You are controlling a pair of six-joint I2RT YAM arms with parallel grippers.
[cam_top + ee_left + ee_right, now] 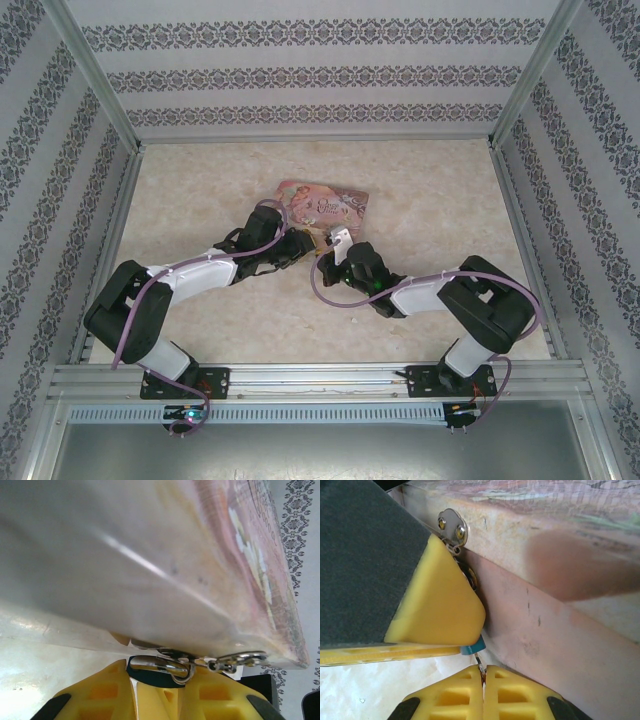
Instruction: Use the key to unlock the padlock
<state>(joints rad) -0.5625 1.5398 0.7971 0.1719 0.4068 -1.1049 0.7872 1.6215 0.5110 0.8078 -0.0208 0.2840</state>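
At tin (325,200) front: R-wrist cam, right pincer (482,674) nipping key (479,661), padlock (473,648) above; L-wrist, left pincer (162,676) clamps padlock.

Tin (165,565) glossy, smooth; padlock (167,666) shackle shiny silver metal; table (430,210) matt, marbled stone look.

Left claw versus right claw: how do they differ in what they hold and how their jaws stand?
The left claw grips the teal padlock; the right claw pinches the thin key. The left claw's jaws stand apart around the lock, while the right claw's jaws are pressed nearly flush. Both are yellow, and both work close against the side wall of the pink tin, meeting at the lock.
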